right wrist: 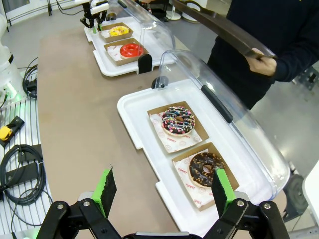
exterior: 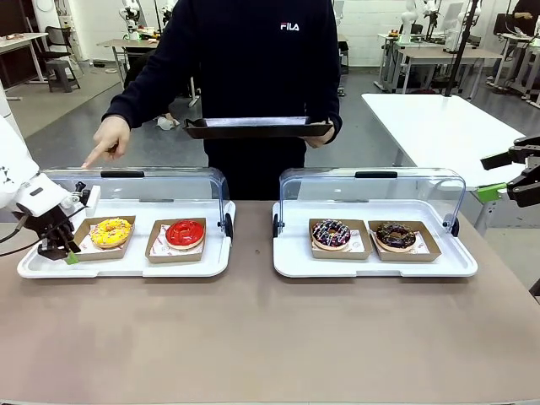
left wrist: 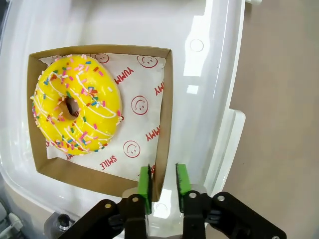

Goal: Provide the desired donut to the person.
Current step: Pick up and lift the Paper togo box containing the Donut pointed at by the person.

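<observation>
Jaws of the left gripper (left wrist: pixel 163 181) astride the cardboard tray (left wrist: pixel 167 99) wall, sparing its yellow sprinkled donut (left wrist: pixel 75 102), which the person's hand (exterior: pixel 110 139) indicates; clamping unclear. Jaws of the right gripper (right wrist: pixel 164 186) wide, empty.

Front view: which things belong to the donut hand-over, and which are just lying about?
Job: yellow-iced sprinkled donut in its brown cardboard box; left gripper, fingers astride the box's wall; person's pointing hand; person's dark tray.
Lying about: red-iced donut; sprinkled chocolate donut; crumb-topped chocolate donut.
</observation>
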Controlling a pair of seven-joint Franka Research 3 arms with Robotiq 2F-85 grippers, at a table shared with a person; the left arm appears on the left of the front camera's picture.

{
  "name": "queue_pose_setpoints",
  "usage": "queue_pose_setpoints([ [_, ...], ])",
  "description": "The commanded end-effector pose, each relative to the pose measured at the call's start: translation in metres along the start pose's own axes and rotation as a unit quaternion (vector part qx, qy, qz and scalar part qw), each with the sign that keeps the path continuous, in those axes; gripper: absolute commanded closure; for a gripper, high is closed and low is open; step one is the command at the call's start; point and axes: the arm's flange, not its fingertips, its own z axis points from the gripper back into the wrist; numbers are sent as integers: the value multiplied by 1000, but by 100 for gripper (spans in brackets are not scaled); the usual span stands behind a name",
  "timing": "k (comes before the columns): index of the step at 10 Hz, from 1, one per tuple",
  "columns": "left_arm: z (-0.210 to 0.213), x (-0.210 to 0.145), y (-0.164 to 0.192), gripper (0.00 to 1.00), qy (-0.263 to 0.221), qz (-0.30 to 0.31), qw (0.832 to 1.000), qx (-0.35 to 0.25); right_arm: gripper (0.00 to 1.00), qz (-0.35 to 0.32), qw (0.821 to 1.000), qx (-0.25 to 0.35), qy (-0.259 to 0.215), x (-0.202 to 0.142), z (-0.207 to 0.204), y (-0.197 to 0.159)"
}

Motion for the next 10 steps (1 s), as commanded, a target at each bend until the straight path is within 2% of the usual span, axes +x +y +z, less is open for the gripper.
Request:
queue_pose_setpoints([
  [1,-4,-5,7,100,0,-8,1000,-10,0,5,1000,2,-15,0,-2,-3],
  [7,6,-5,0,100,-7,-21,1000,2,0,5,1000,2,-15,0,-2,-3],
  [9,33,-5,-22,100,-14,-45,999,25,0,5,1000,2,-15,0,-2,-3],
  [10,43,-7,-37,100,-24,-48,998,14,0,5,1000,2,-15,0,-2,-3],
])
